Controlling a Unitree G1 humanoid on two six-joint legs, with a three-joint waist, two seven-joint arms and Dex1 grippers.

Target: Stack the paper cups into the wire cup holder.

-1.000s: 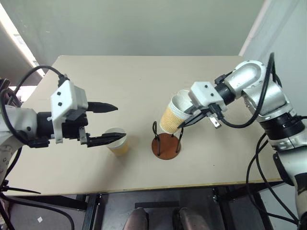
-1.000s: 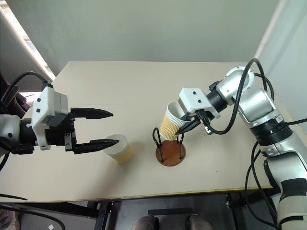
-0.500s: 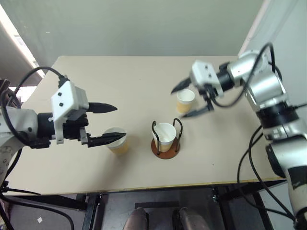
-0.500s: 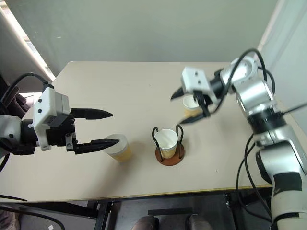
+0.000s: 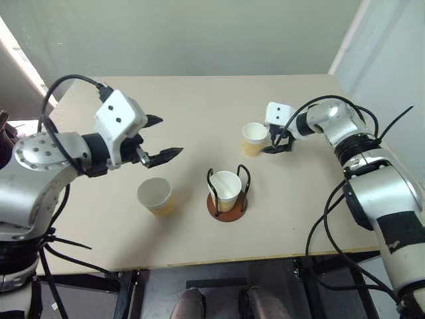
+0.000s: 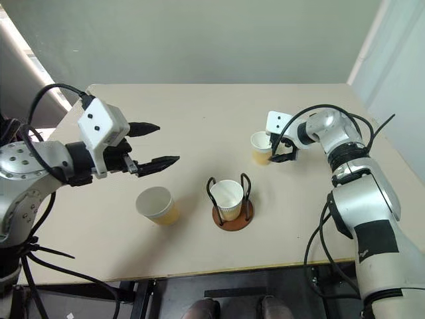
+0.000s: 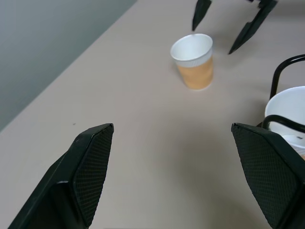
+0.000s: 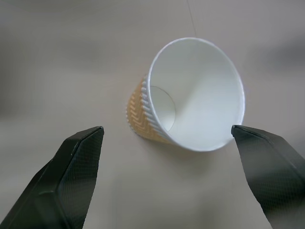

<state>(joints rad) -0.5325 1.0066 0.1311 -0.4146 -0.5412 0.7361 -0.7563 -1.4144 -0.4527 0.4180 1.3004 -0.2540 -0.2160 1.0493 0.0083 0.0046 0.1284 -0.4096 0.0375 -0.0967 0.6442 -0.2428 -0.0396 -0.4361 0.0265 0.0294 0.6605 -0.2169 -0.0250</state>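
Beige table (image 5: 199,113), cup (image 5: 226,185) inside wire holder (image 5: 228,205), two outside.

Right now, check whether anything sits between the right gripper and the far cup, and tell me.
Nothing visible does. The right gripper is open, its fingertips just short of the far cup, with only bare table between them. The wire cup holder stands apart, nearer the robot.

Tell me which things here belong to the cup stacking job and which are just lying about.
Job:
- ribbed tan paper cup already in the black wire holder with brown disc base
- same kind of cup by the right gripper
- same kind of cup near the left gripper

Lying about:
- only the beige table beneath them
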